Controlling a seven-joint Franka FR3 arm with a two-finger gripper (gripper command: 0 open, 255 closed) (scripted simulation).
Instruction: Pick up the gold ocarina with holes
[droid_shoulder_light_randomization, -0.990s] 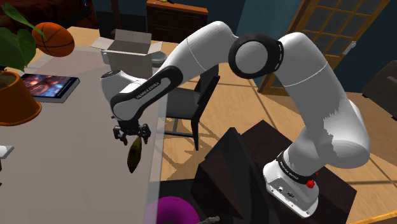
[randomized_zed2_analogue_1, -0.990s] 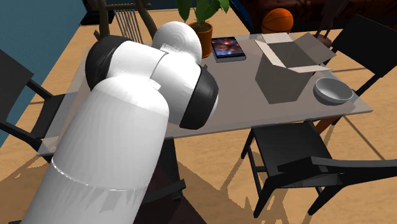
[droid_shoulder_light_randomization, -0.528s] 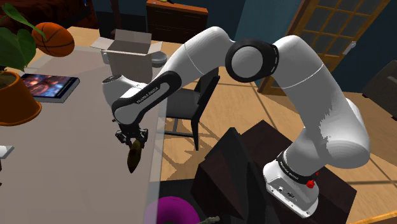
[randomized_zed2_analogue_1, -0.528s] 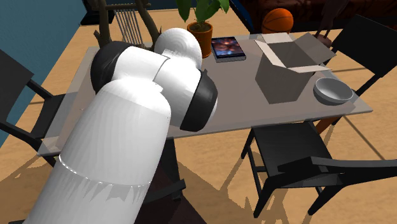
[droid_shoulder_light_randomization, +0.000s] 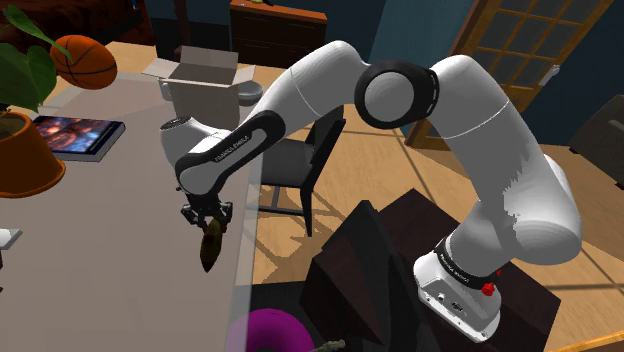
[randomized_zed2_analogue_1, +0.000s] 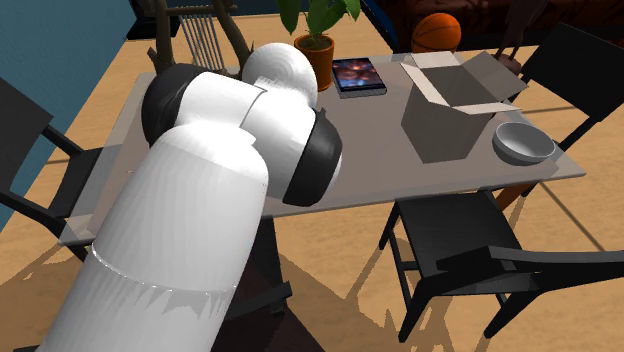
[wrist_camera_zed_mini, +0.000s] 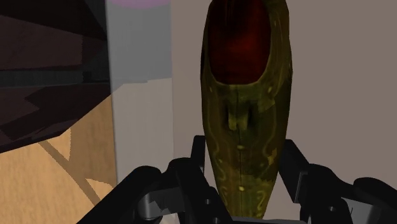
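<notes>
The all-black gripper (droid_shoulder_light_randomization: 206, 220) is clasping the slim end of the dull-gold tapered ocarina (droid_shoulder_light_randomization: 210, 252) — likely easier to span than the bulk at its 12 o'clock in the wrist view.

Matt brassy ocarina (wrist_camera_zed_mini: 245, 127), engraved; smooth matt table (droid_shoulder_light_randomization: 110, 230).

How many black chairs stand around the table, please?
3 in the second exterior view: left-edge chair, near-side chair, far-right chair beyond the cardboard box. The arm may hide more.
</notes>
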